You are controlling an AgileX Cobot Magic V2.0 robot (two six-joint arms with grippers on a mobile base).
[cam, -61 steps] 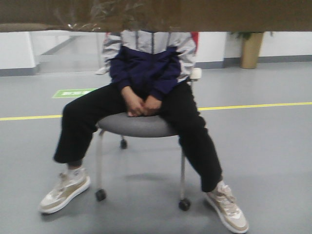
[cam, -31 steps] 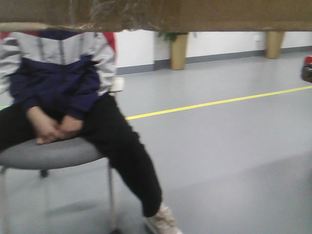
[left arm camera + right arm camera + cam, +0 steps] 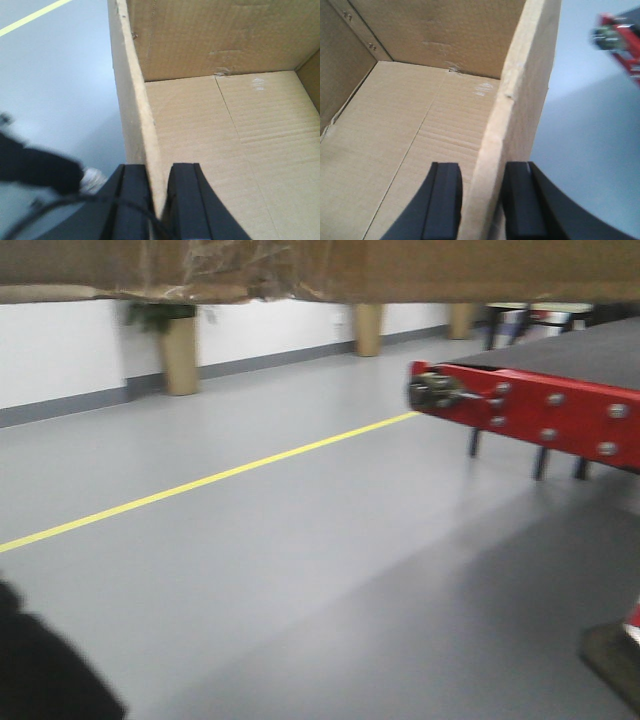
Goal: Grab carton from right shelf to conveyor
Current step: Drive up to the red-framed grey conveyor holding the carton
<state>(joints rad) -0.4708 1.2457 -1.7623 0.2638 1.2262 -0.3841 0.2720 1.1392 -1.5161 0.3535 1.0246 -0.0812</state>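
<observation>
Left claw (image 3: 157, 200) and right claw (image 3: 480, 202) each clenched over a side wall of the large plain brown corrugated cardboard carton (image 3: 400, 265), aloft at 12 o'clock ahead. Might slip or buckle those thin walls on a hard swing. Red-framed dark grey belt conveyor (image 3: 540, 410) at 2 o'clock, unobstructed; yellow floor line (image 3: 250, 465) and tan planter (image 3: 182, 355) away at 10

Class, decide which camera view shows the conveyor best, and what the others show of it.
The exterior front-facing view: the conveyor shows its red bolted frame, dark belt and legs. The right wrist view catches only a blurred red corner; the left wrist view shows none of it.
</observation>
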